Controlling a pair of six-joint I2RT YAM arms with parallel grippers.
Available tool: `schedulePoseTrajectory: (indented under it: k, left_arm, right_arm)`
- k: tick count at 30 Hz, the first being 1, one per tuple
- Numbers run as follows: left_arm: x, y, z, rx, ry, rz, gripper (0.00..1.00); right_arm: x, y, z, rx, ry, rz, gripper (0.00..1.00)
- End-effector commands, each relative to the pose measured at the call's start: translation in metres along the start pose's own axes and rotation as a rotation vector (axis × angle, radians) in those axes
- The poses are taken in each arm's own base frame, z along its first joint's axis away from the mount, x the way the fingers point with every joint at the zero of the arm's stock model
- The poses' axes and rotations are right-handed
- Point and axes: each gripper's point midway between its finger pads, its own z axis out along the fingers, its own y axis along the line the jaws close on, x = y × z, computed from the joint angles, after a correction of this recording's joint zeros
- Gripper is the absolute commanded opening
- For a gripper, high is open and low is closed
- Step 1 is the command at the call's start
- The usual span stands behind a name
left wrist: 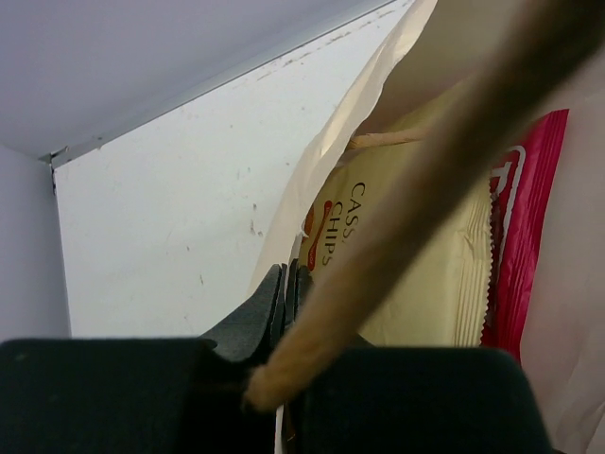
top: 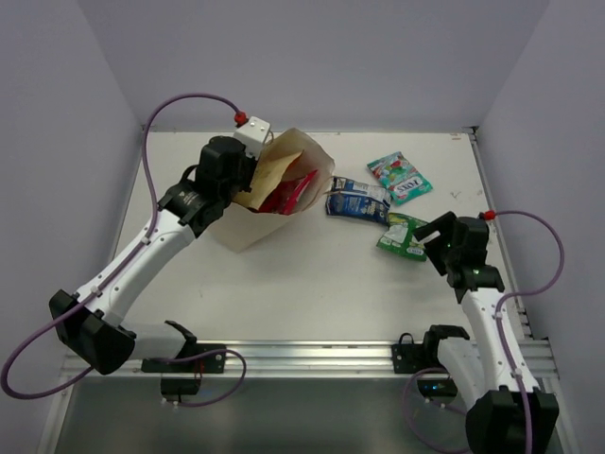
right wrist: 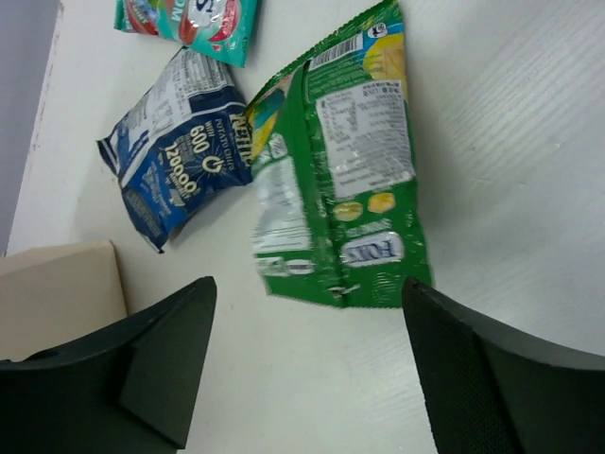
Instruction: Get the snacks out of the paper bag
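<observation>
The cream paper bag (top: 248, 225) stands tilted at the left of the table, its mouth facing right. My left gripper (top: 244, 178) is shut on the bag's rim (left wrist: 312, 189); in the left wrist view the fingers (left wrist: 274, 298) pinch the paper edge. Inside I see the orange-and-cream chip bag (left wrist: 425, 274) and the pink packet (left wrist: 525, 218), which pokes out of the mouth (top: 295, 192). A blurred twisted handle (left wrist: 425, 189) crosses that view. The blue pack (top: 357, 200), the teal-pink pack (top: 399, 178) and the green pack (top: 405, 235) lie on the table. My right gripper (top: 427, 238) is open and empty, just short of the green pack (right wrist: 340, 189).
The right wrist view also shows the blue pack (right wrist: 175, 151), the teal-pink pack (right wrist: 198, 17) and a corner of the paper bag (right wrist: 57, 293). White walls close the table at the back and sides. A metal rail (top: 312, 355) runs along the near edge.
</observation>
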Motion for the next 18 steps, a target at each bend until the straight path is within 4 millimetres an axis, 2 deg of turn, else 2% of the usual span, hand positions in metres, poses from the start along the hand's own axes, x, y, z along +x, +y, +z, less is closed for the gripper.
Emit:
schedulePoseTrajectory:
  k: [1, 2, 5, 6, 8, 9, 11, 12, 13, 14, 15, 17, 18]
  left_arm:
    - [-0.022, 0.004, -0.017, 0.037, -0.051, 0.016, 0.0]
    - [-0.025, 0.004, -0.018, 0.043, -0.057, 0.016, 0.0]
    - [-0.029, 0.001, -0.02, 0.063, -0.067, 0.015, 0.0]
    - [-0.03, 0.0, -0.02, 0.064, -0.068, 0.014, 0.0]
    - [-0.031, -0.001, -0.021, 0.073, -0.074, 0.012, 0.0]
    - [-0.032, -0.001, -0.021, 0.073, -0.075, 0.008, 0.0]
    - [-0.032, -0.002, -0.022, 0.079, -0.076, 0.003, 0.0]
    - [-0.033, -0.002, -0.023, 0.08, -0.079, -0.002, 0.0]
    - [-0.034, -0.002, -0.023, 0.083, -0.082, -0.005, 0.0]
    - [-0.034, -0.003, -0.024, 0.086, -0.084, -0.007, 0.0]
    - [-0.034, -0.003, -0.024, 0.085, -0.084, -0.007, 0.0]
    - [-0.034, -0.002, -0.025, 0.083, -0.083, -0.009, 0.0]
    - [-0.035, -0.001, -0.026, 0.083, -0.088, -0.01, 0.0]
  right_arm:
    - [-0.018, 0.018, -0.036, -0.029, -0.038, -0.061, 0.84]
    - [-0.018, 0.021, -0.044, -0.037, -0.03, -0.092, 0.86]
    - [-0.035, 0.078, -0.084, -0.237, -0.068, -0.154, 0.89]
    - [-0.027, 0.095, -0.09, -0.289, -0.033, -0.189, 0.89]
    - [-0.024, 0.127, -0.105, -0.367, -0.021, -0.215, 0.89]
    - [-0.016, 0.156, -0.119, -0.44, 0.014, -0.251, 0.89]
    - [-0.009, 0.19, -0.132, -0.521, 0.033, -0.257, 0.89]
    - [-0.001, 0.217, -0.152, -0.599, 0.054, -0.28, 0.89]
    - [0.01, 0.234, -0.146, -0.608, 0.088, -0.297, 0.9]
    - [0.009, 0.257, -0.161, -0.66, 0.093, -0.298, 0.9]
    - [0.033, 0.27, -0.151, -0.652, 0.148, -0.333, 0.9]
    - [0.041, 0.301, -0.162, -0.708, 0.153, -0.346, 0.9]
    - [0.054, 0.309, -0.163, -0.71, 0.158, -0.364, 0.91]
